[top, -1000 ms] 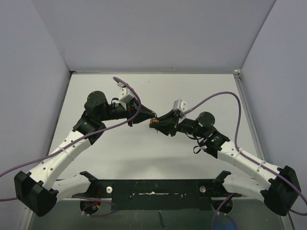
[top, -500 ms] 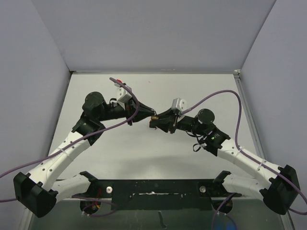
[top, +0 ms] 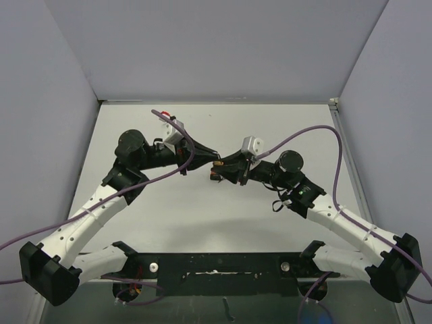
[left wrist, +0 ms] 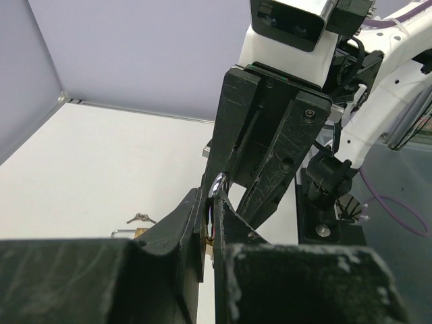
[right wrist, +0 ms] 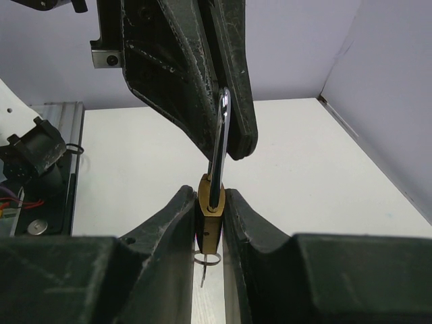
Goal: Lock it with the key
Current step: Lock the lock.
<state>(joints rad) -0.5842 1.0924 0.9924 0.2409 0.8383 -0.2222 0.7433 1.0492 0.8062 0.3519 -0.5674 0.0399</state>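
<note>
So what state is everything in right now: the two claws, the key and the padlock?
Left gripper: shut on the padlock's shackle, raised off the table.
Right gripper: shut on the padlock, also raised.
Key: held by neither gripper, its tip in the end of the padlock by the look of it.
Padlock: clamped by its sides; whether it is locked cannot be told.

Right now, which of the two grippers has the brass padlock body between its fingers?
The right gripper: the padlock sits pinched between its fingers; the left gripper grips only the silver piece above it.
</note>
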